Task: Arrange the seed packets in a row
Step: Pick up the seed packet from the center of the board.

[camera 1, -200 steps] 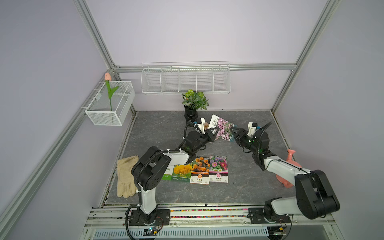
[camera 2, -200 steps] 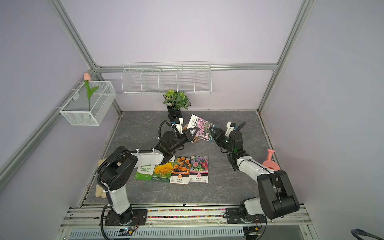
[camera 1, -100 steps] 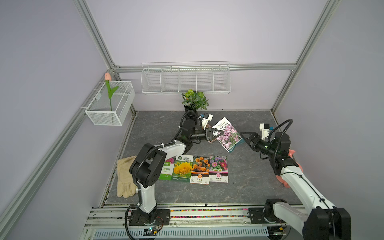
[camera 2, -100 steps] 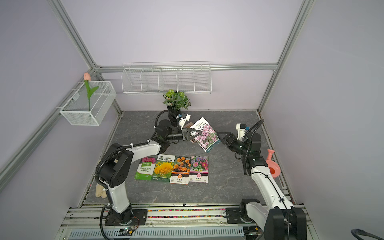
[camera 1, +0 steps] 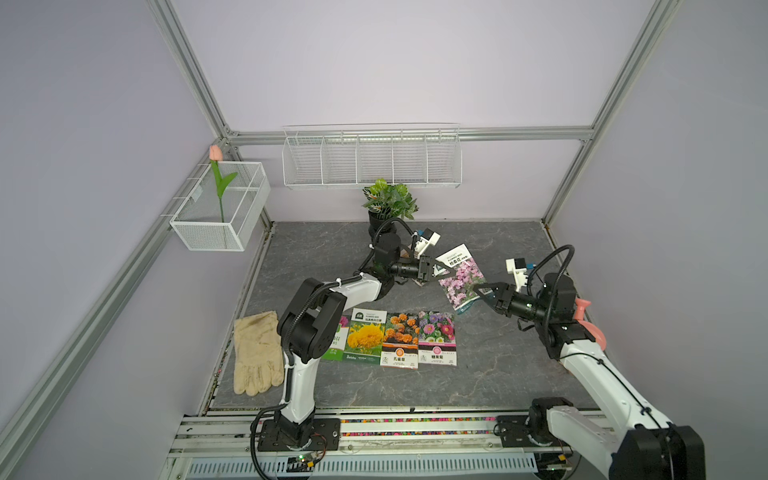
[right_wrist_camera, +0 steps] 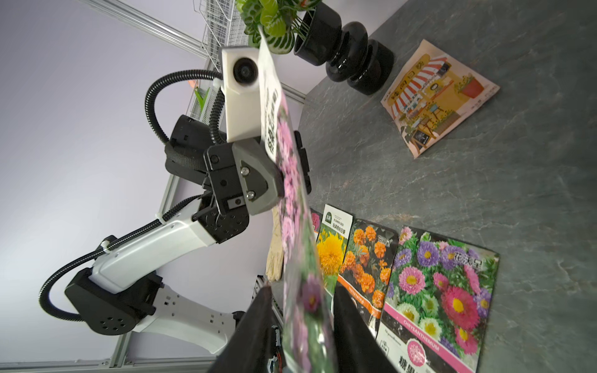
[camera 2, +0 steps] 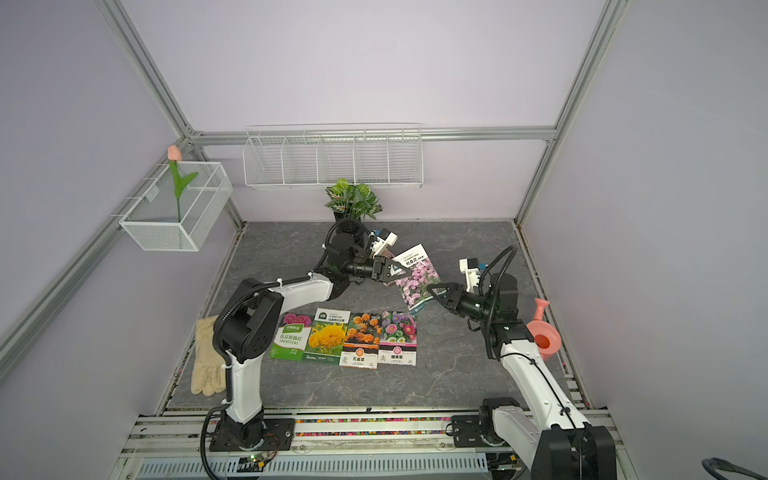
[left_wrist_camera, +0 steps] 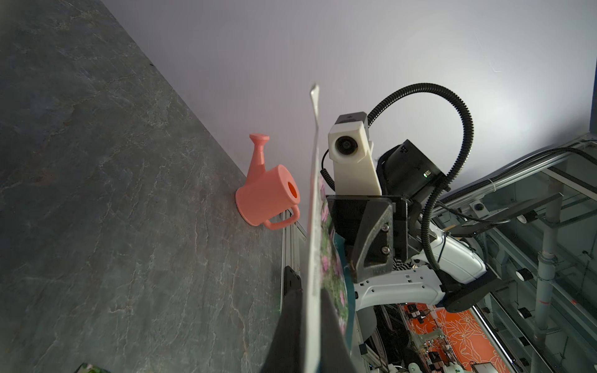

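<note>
While the left gripper (camera 1: 451, 272) is clamped on the 9 o'clock edge of the lilac packet (camera 1: 461, 279), holding it tilted above the mat (camera 1: 498, 365), we see the right gripper (camera 1: 478, 289) at the packet's 4 o'clock corner. Its jaws are narrowly apart and straddle the edge, and we cannot tell whether they touch it. At 8 o'clock of this packet, four lie flat, side by side: green packet (camera 2: 291, 338), yellow packet (camera 2: 328, 336), orange packet (camera 2: 360, 340), pink packet (camera 2: 398, 338). The beige packet (right_wrist_camera: 439, 97) lies apart, near the pot (right_wrist_camera: 323, 29). A glove (camera 1: 255, 353) rests at the row's 9 o'clock.
</note>
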You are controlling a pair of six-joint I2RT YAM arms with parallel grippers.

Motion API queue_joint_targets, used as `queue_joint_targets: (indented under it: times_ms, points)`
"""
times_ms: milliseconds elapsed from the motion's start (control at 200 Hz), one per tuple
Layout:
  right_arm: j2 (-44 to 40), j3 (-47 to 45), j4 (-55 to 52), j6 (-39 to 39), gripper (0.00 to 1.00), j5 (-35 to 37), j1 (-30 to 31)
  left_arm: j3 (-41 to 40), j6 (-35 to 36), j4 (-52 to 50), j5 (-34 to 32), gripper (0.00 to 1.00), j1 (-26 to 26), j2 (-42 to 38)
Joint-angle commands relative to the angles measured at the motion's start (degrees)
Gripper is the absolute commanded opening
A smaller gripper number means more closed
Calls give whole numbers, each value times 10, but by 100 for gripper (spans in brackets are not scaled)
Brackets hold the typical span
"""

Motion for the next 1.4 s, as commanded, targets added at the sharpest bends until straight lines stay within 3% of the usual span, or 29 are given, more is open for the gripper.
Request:
queue_joint_targets:
  times_ms: [0, 40, 90, 190, 220, 285, 340, 425, 630, 910, 1120, 1350, 1395]
  points:
    - [-26, -6, -67, -36, 34, -9, 8, 33, -78, 59, -2, 0, 7, 29]
    - [-36, -8, -90, -48, 28, -3, 8, 39, -105, 90, 2, 0, 10, 37]
    - [-53, -10, -123, -67, 8, 14, 8, 43, -132, 119, 5, 0, 13, 44]
    - [-84, -8, -171, -90, 7, 33, 9, 44, -143, 130, 8, 0, 17, 49]
    - [-90, -4, -185, -96, 18, 38, 8, 43, -143, 130, 11, 0, 17, 50]
    - [-100, 4, -218, -107, 60, 55, 5, 42, -144, 132, 17, 0, 17, 50]
    - [-103, 11, -228, -112, 79, 65, 1, 38, -150, 141, 26, 0, 16, 47]
    - [-98, 16, -215, -109, 87, 65, -5, 28, -153, 153, 37, 0, 15, 42]
    - [-44, 26, -124, -77, 88, 52, -15, -2, -153, 165, 65, 0, -5, 39]
    - [0, 64, -70, -61, 79, 19, -20, -25, -151, 181, 87, 0, -25, 45]
    - [14, 55, -56, -48, 44, -5, -19, -11, -132, 153, 89, 0, -27, 47]
    - [31, 63, -122, -86, 36, 9, -8, 21, -134, 138, 86, 0, -27, 52]
    - [27, 62, -121, -86, 29, 13, -6, 28, -132, 132, 85, 0, -27, 52]
